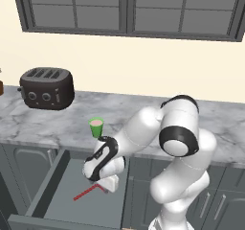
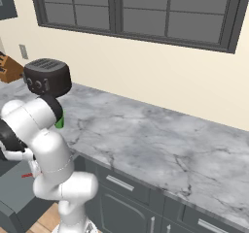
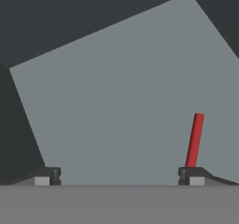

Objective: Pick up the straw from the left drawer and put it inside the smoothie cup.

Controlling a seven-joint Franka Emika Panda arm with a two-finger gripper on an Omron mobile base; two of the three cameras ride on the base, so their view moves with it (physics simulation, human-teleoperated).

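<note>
The left drawer (image 1: 67, 178) stands pulled out below the counter, and the red straw (image 1: 87, 191) lies flat on its grey bottom. My gripper (image 1: 106, 188) hangs low inside the drawer at the straw's right end, open and empty. In the hand view the drawer floor (image 3: 116, 97) lies below my gripper (image 3: 120, 176), and the straw (image 3: 194, 139) runs up from just behind the right fingertip (image 3: 191, 175), not between the two. The green smoothie cup (image 1: 96, 127) stands upright on the marble counter above the drawer, and a sliver of that cup (image 2: 60, 122) peeks from behind my arm.
A black toaster (image 1: 47, 87) sits at the counter's back left. A wooden knife block (image 2: 7, 67) stands farther left. Grey cabinet doors (image 1: 215, 200) with handles run to the right of the drawer. The marble counter (image 2: 160, 140) stretches off to the right under the window.
</note>
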